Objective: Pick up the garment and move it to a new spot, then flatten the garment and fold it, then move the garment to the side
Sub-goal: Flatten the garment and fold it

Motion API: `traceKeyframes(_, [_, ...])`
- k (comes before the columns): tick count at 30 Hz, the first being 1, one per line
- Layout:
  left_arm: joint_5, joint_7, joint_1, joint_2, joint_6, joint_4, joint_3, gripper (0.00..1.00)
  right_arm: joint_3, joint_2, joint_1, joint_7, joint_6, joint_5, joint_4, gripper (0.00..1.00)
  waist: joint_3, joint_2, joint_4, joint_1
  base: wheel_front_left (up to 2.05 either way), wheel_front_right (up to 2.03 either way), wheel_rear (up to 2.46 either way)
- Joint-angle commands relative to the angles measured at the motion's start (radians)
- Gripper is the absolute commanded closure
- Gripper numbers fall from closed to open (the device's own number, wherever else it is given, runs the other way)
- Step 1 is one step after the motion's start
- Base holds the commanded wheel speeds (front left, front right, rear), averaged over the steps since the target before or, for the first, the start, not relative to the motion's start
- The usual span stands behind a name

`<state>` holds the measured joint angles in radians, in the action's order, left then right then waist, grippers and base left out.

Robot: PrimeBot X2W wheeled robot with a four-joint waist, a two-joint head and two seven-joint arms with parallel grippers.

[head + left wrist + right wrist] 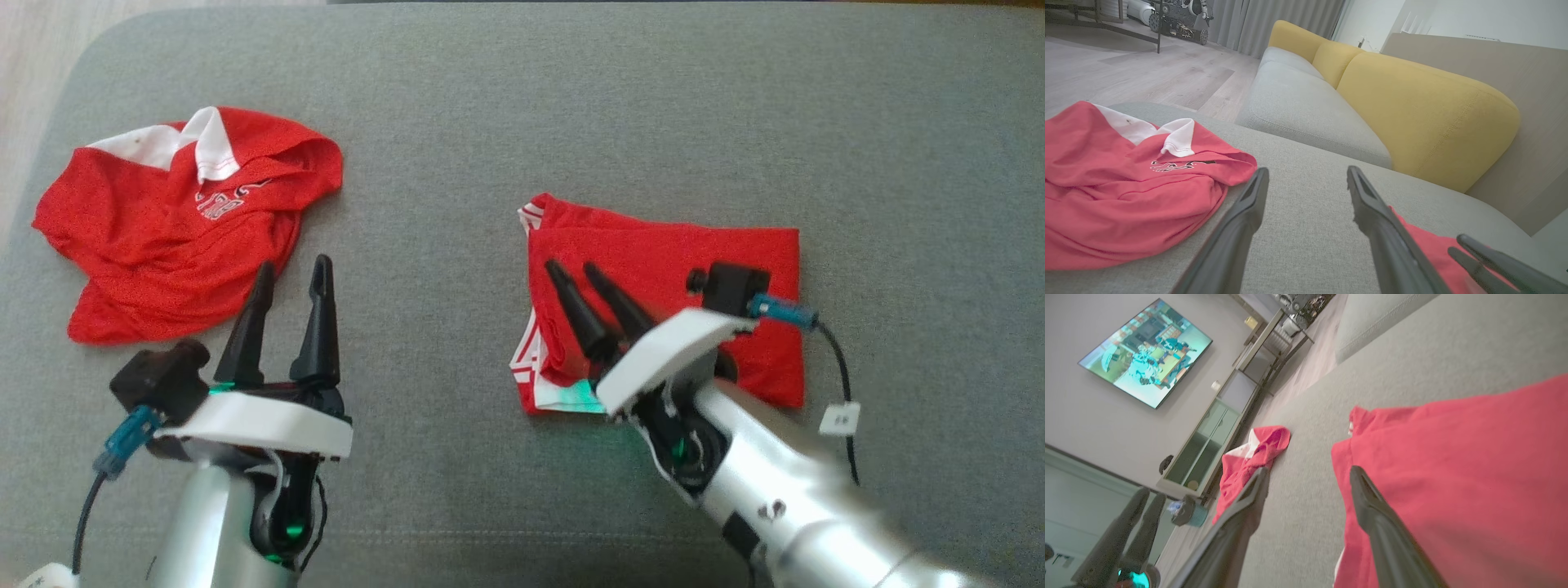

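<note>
The folded red garment (669, 261) lies flat on the grey cushion (571, 98), right of centre. My right claw (571, 267) is over its left half, its 2 fingers spread and holding nothing. My left claw (294, 265) stands wide and empty, just beside a crumpled red shirt (163, 237).

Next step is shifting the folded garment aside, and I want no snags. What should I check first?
1. Right pincer open, holding nothing: ok.
2. Folded garment lying flat on the grey cushion: ok.
3. Fold's near edge neat: cannot tell, the right forearm covers part.
4. Left pincer open, empty: ok.
5. Left pincer clear of the crumpled shirt: ok, though they sit close together.
6. Bare cushion beside the folded garment: ok.
</note>
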<state>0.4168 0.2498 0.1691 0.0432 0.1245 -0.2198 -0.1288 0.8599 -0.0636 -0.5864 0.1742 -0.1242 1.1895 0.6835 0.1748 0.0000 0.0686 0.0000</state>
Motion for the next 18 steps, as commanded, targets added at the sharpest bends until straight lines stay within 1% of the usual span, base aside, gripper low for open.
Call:
traceKeyframes(1, [0.004, 0.012, 0.034, 0.007, 0.006, 0.029, 0.036, 0.00, 0.008, 0.013, -0.056, 0.025, -0.007, 0.020, -0.020, 0.00, -0.003, 0.0000, -0.007, 0.0000, 0.00, 0.00, 0.00])
traceKeyframes(4, [0.002, 0.012, 0.034, 0.007, 0.006, 0.028, 0.043, 0.00, 0.014, 0.013, -0.113, 0.050, -0.007, 0.033, -0.007, 0.00, -0.010, 0.0000, -0.024, 0.0000, 0.00, 0.00, 0.00])
traceKeyframes(7, [0.002, 0.012, 0.031, 0.007, 0.006, 0.032, 0.042, 0.00, -0.004, 0.013, -0.182, 0.072, -0.007, -0.038, 0.048, 0.00, -0.019, 0.0000, -0.043, 0.0000, 0.00, 0.00, 0.00])
traceKeyframes(9, [0.002, 0.012, 0.030, 0.007, 0.006, 0.037, 0.042, 0.00, -0.042, 0.013, -0.216, 0.080, -0.007, -0.099, 0.097, 0.00, -0.023, 0.0000, -0.056, 0.0000, 0.00, 0.00, 0.00])
traceKeyframes(11, [0.002, 0.012, 0.028, 0.007, 0.006, 0.044, 0.041, 0.00, -0.082, 0.013, -0.224, 0.083, -0.007, -0.135, 0.134, 0.00, -0.026, 0.0000, -0.068, 0.0000, 0.00, 0.00, 0.00])
traceKeyframes(12, [0.002, 0.012, 0.028, 0.007, 0.006, 0.044, 0.041, 0.00, -0.082, 0.013, -0.224, 0.083, -0.007, -0.135, 0.134, 0.00, -0.026, 0.0000, -0.068, 0.0000, 0.00, 0.00, 0.00])
traceKeyframes(15, [0.002, 0.012, 0.028, 0.007, 0.006, 0.052, 0.036, 0.00, -0.122, -0.005, -0.245, 0.086, -0.007, -0.256, 0.197, 0.00, -0.028, 0.0000, -0.078, 0.0000, 0.00, 0.00, 0.00])
traceKeyframes(18, [0.002, 0.012, 0.031, 0.007, 0.006, 0.059, 0.027, 0.00, -0.203, -0.049, -0.237, 0.087, -0.007, -0.377, 0.195, 0.00, -0.025, 0.0000, -0.085, 0.0000, 0.00, 0.00, 0.00])
